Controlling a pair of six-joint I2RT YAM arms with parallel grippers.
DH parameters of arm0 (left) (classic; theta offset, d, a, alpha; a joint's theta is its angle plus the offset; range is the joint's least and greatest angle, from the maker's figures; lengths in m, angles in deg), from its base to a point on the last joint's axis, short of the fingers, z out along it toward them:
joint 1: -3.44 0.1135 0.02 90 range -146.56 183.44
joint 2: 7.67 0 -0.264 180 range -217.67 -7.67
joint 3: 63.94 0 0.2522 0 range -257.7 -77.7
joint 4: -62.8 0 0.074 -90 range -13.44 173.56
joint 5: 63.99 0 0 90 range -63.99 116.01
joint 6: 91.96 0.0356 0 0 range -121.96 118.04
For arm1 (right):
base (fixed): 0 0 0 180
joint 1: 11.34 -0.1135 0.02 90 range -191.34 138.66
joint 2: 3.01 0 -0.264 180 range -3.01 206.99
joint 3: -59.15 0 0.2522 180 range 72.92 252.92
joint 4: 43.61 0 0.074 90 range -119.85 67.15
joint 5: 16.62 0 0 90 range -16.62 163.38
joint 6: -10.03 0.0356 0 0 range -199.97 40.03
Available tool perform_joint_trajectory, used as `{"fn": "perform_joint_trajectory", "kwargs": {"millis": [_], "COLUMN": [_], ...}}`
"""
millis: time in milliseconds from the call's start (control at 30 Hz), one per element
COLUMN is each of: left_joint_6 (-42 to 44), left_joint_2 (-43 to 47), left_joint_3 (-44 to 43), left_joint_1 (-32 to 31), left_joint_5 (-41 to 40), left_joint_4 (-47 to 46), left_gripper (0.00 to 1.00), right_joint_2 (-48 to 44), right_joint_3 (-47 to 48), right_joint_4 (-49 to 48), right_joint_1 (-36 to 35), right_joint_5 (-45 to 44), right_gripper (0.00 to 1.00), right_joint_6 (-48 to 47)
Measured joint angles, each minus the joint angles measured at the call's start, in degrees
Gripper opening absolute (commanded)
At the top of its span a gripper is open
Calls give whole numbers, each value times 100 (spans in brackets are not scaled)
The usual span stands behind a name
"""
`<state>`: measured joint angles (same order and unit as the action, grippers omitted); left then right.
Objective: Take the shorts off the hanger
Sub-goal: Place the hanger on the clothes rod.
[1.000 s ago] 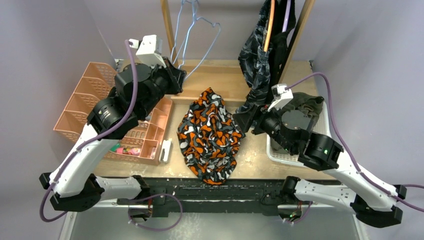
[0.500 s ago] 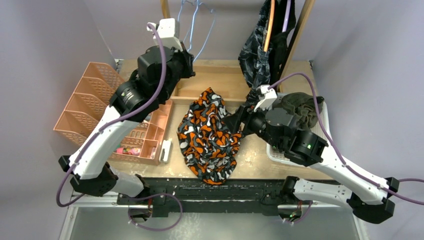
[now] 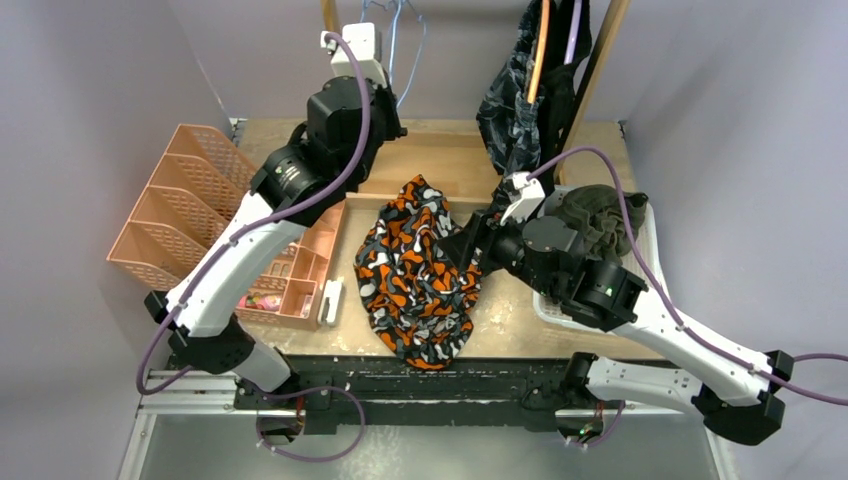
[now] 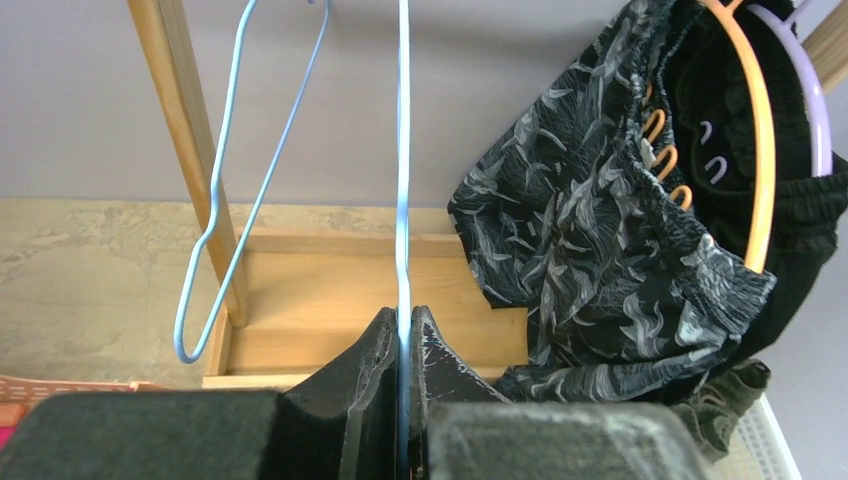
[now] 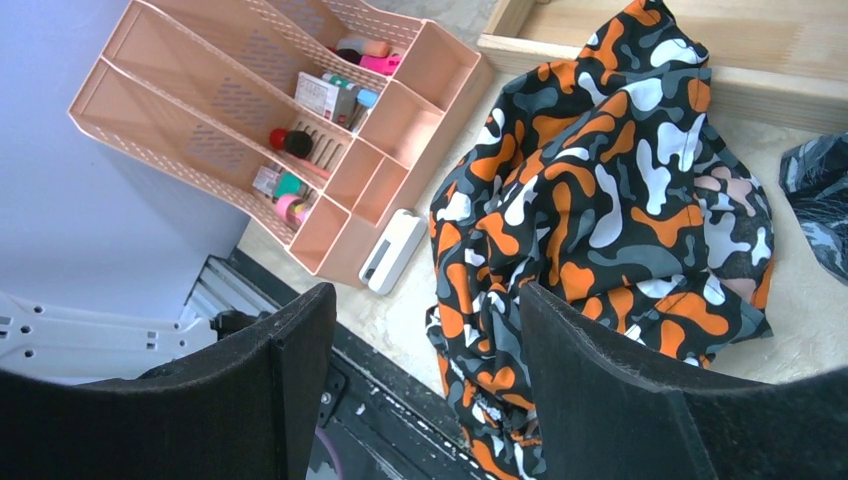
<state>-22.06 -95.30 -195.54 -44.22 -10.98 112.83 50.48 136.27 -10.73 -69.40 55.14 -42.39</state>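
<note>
Two pairs are off already: orange shorts (image 5: 590, 200) lie crumpled on the counter (image 3: 505, 325) under the right jaws, which stand wide and empty; olive shorts (image 3: 600, 218) sit in the white basket (image 4: 765, 440) just beside; farther back the left jaws are pinched tight on a bare blue hanger (image 4: 403, 180), whose hook is out of view; beyond, grey shorts (image 4: 600, 250) hang on an orange hanger (image 4: 765, 150), black shorts (image 4: 800, 210) on a purple hanger (image 4: 822, 110). Likely step: parking the bare hanger on the rack; seat its hook fully before letting go; hold the thin wire square so it cannot twist; then send the right arm to the grey pair.
</note>
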Motion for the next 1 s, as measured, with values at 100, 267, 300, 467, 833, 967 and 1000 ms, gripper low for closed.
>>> {"fn": "perform_joint_trajectory", "kwargs": {"millis": [100, 267, 300, 467, 833, 967, 1000], "left_joint_6": [26, 20, 15, -199, -354, -442, -459], "left_joint_2": [-136, -437, -457, -483, -426, -415, -398], "left_joint_3": [-68, -273, -273, -269, -33, 17, 85], "left_joint_1": [42, 223, 273, 737, 940, 940, 938], "left_joint_5": [-81, -72, -72, 105, 979, 1145, 1176], "left_joint_4": [-17, -9, 4, 0, 0, -31, -52], "left_gripper": [0, 0, 0, 0, 0, 0, 0], "right_joint_2": [0, 0, 0, -4, -79, -76, -76], "right_joint_3": [-48, -111, -111, -114, -173, -173, -173], "right_joint_4": [-11, -11, -11, -15, 9, 9, 11], "right_joint_1": [0, 0, 0, 0, 0, 0, 0], "right_joint_5": [17, 44, 44, 109, 127, 127, 127], "right_gripper": [69, 69, 69, 69, 69, 69, 69], "right_joint_6": [17, 57, 68, 109, 232, 238, 238]}}
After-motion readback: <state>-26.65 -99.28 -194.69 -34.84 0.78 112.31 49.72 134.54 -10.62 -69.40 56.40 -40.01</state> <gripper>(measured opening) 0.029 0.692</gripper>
